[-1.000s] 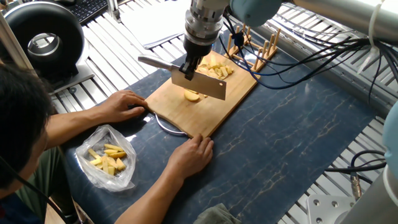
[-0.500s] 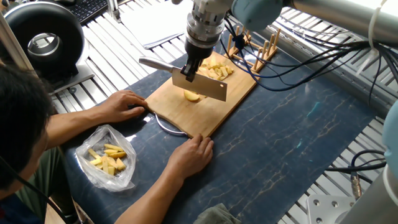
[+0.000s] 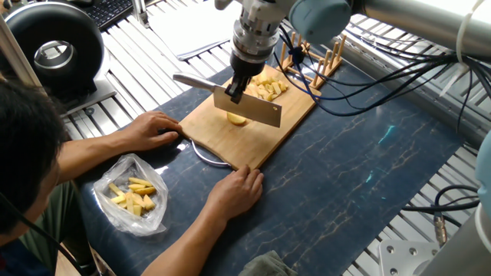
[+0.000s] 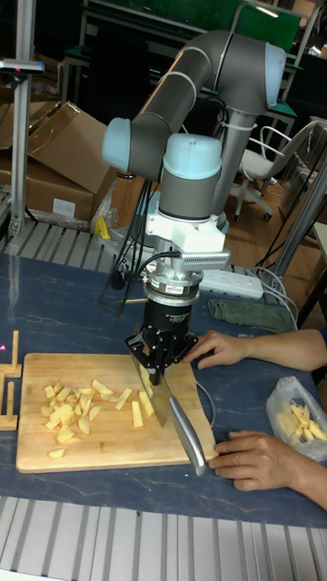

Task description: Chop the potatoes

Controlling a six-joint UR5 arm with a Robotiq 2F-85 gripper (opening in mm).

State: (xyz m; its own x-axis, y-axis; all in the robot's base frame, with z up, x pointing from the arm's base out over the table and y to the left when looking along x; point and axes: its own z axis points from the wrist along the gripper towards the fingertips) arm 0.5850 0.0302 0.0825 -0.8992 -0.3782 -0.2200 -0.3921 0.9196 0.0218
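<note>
- One gripper pinches the top of the blade of one cleaver; compared with a second ago it and the blade have shifted slightly right and a touch lower over the cutting board, still clear of the wood.
- One larger potato chunk lies on the board just below the blade edge, in the same place as before.
- Many cut potato pieces, too many to count exactly, lie heaped at the board's far end; in the tall fixed view they spread over its left half.
- Two hands have not moved: one hand presses the board's left corner, the other hand rests at its near corner.
- One clear bag of yellow sticks sits on the dark mat, near the person and well apart from the board.
- One wooden rack stands just beyond the board.
</note>
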